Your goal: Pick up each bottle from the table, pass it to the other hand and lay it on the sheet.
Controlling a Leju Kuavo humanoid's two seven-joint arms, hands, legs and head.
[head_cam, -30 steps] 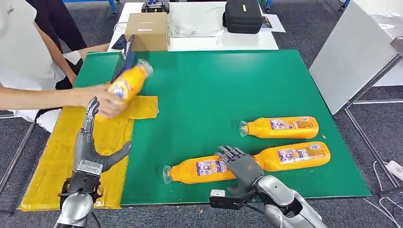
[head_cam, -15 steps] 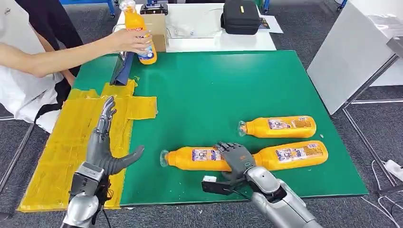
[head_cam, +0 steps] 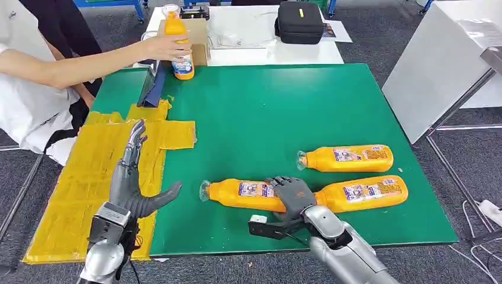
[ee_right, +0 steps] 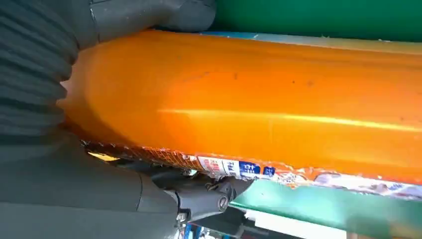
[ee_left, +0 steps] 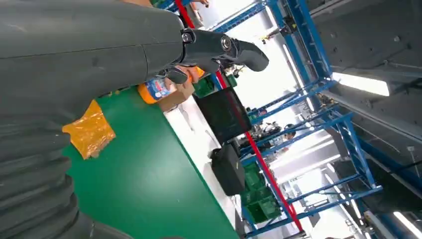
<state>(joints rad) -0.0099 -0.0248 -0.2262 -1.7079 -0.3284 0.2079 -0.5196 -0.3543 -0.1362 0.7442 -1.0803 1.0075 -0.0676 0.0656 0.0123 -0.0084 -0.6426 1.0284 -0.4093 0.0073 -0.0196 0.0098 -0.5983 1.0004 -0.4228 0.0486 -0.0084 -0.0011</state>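
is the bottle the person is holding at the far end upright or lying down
Upright. The bottle stands cap up at the green mat's far edge, gripped by the person's hand.

A person's hand [head_cam: 164, 47] has carried one bottle [head_cam: 177, 44] away from above the left hand [head_cam: 131, 183], far ahead of it, and stood it upright at the tabletop's [head_cam: 266, 112] far edge. The left hand has risen, fingers spread. The right hand [head_cam: 291, 195] has closed its fingers over the nearest lying bottle [head_cam: 243, 194].
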